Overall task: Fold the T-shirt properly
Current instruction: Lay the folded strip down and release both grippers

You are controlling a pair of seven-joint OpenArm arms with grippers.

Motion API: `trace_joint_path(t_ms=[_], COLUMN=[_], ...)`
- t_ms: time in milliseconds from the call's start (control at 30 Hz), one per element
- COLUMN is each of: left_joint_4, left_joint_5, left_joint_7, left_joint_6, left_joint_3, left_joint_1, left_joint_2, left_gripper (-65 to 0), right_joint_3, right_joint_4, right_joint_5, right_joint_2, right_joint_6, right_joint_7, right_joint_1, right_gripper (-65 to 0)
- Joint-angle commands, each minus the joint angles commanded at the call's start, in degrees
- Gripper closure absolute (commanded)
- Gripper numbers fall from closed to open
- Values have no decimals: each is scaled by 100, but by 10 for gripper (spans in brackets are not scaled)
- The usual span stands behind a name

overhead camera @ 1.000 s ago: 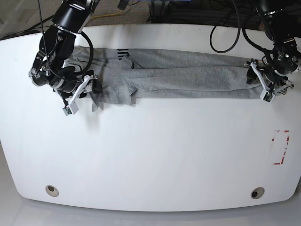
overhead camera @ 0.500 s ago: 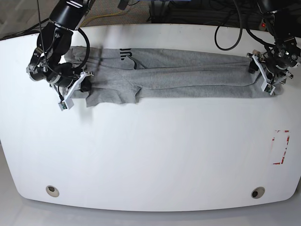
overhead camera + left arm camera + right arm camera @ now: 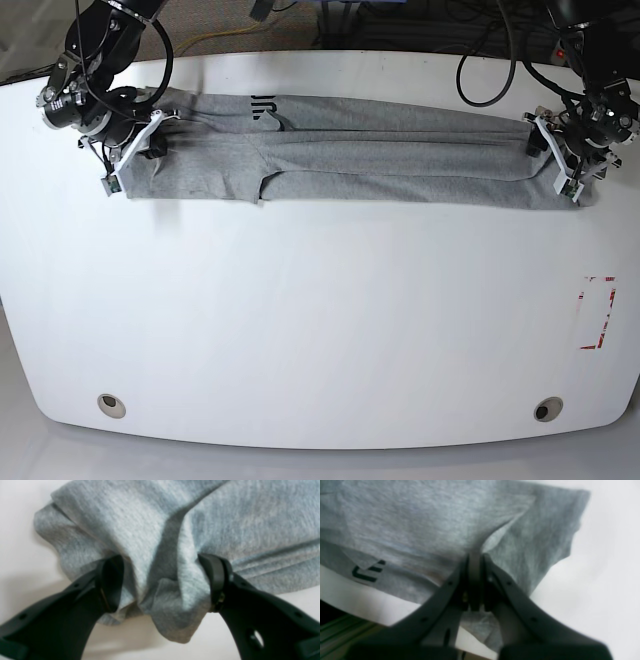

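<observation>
Nearest the camera, two round holes are seen in the white bench (image 3: 320, 330), one at about 7 o'clock (image 3: 111, 405) and one at about 5 o'clock (image 3: 546, 409). A red-and-white marker (image 3: 598, 313) is stuck down near the 3 o'clock edge.

Further back, the T-shirt (image 3: 380, 165) is laid out as a long, narrow grey band across the far part of the bench, stretched from roughly 10 o'clock to 2 o'clock. A bit of black lettering (image 3: 264, 108) is visible on its far edge, toward the 11 o'clock side.

At the 2 o'clock end, the left gripper (image 3: 565, 160) is set around a bunched wad of the cloth. In the left wrist view the fingers (image 3: 212, 580) are spread fairly wide, with the grey fabric (image 3: 172, 555) packed between them and touching both, so it's held loosely rather than pinched tight.

At the 10 o'clock end, the right gripper (image 3: 130, 150) is clamped on the shirt's edge. In the right wrist view the fingers (image 3: 460, 585) are pressed nearly together, with a thin fold of the T-shirt (image 3: 420, 530) caught between them.
</observation>
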Motion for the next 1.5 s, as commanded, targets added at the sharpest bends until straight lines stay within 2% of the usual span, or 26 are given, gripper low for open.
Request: trace_joint_path(t_ms=[67, 100, 200, 267, 400, 467, 567, 733, 767, 967, 1067, 1267, 1433, 1500], left_joint_4=[0, 9, 62, 62, 62, 70, 202, 580, 589, 158, -281, -1310, -1679, -1776], left_joint_5=[-26, -44, -79, -316, -905, -1169, -1424, -2031, -2101, -2462, -2602, -3103, -3235, -3218], left_joint_7=[0, 0, 9, 9, 26, 35, 44, 308, 404, 1011, 1055, 1046, 1046, 1046], left_joint_6=[0, 0, 0, 0, 0, 0, 0, 0, 0, 0, 0, 0, 0, 0], left_joint_3=[0, 0, -18, -26, -35, -167, -466, -879, -985, -1767, -2031, -2022, -1996, -1811], left_joint_1=[0, -9, -9, -18, -88, -88, -88, -88, -88, -422, -448, -457, -457, -457], left_joint_2=[0, 0, 18, 18, 0, -18, 0, -18, -26, -35, -220, -554, -563, -554], left_gripper=[-407, -407, -407, -408, -408, -410, -415, -571, -582, -592, -592, -592, -592, -587], right_joint_3=[123, 281, 404, 396, 352, 53, -431, -826, -888, -1090, -1099, -1099, -1108, -1108], right_joint_4=[-70, 18, 457, 870, 1187, 1108, 905, 220, 79, -712, -765, -765, -747, -747], right_joint_5=[53, 53, 62, 105, 589, 809, 800, 343, 220, -545, -738, -756, -756, -756], right_joint_2=[9, 0, -35, -185, -396, -413, -422, -431, -431, -387, -387, -404, -422, -431], right_joint_6=[0, 0, 0, 0, 0, 0, 0, 0, 0, 0, 0, 0, 0, 0], right_joint_7=[35, 44, 35, 35, 35, 35, 79, 651, 756, 1248, 1354, 1380, 1380, 1380], right_joint_1=[-70, -114, -229, -369, -571, -668, -686, -659, -651, -387, -334, -325, -325, -325], right_gripper=[-143, -244, -403, -469, -472, -472, -472, -471, -471, -471, -471, -471, -471, -471])
